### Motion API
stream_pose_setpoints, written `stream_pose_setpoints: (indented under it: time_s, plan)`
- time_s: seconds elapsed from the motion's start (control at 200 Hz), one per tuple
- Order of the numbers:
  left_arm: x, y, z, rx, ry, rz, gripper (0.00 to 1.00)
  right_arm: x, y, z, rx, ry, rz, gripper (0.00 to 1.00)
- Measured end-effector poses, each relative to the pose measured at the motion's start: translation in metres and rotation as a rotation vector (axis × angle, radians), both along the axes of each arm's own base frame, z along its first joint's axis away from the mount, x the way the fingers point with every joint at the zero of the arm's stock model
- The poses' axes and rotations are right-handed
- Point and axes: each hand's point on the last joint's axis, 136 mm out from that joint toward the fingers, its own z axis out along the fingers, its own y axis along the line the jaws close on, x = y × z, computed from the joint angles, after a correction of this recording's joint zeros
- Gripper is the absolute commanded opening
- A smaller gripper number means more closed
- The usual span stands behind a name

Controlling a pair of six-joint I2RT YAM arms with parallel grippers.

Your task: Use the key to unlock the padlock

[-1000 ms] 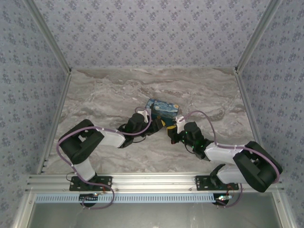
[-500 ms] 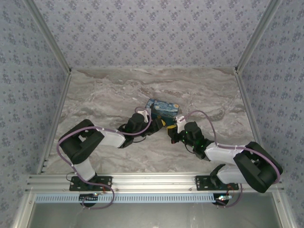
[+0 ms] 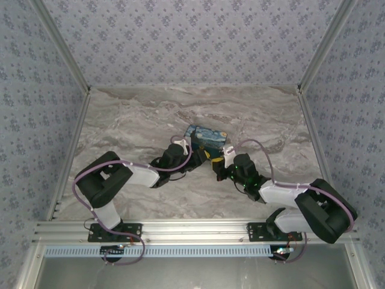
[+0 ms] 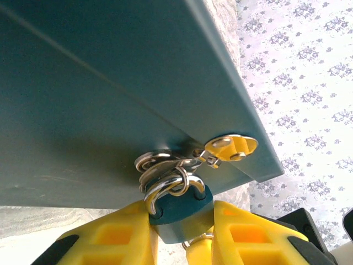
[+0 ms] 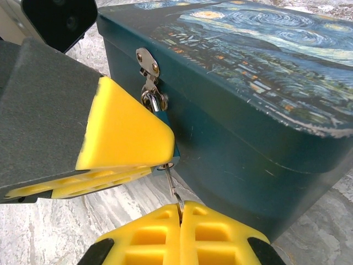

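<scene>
Clenched right claw [image 5: 180,205] on the key [image 5: 172,185], held its thin shaft pointing straight out to the underside of the padlock [image 4: 177,208] gripped by left claw [image 4: 182,234].

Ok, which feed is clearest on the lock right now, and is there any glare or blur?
Left wrist: padlock sharp in the left gripper, but the box side is dark against the bright wallpaper and the table corner is washed out. Right wrist: evenly lit, key crisp, yet that gripper's yellow finger hides most of the padlock. Top external: even light, lock too small to resolve.
</scene>
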Motion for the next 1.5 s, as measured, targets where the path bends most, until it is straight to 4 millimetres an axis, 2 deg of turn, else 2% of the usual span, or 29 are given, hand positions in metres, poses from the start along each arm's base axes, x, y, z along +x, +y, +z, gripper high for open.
stream_pose_setpoints:
  time_s: [0.899,1.504]
  plan:
    - [0.008,0.005,-0.004,0.005,0.045,0.068,0.26,0.01,0.007,-0.003,-0.085,-0.056,0.051,0.0]
    - [0.01,0.005,-0.003,0.015,0.068,0.077,0.25,0.011,0.009,0.001,-0.062,-0.056,0.088,0.0]
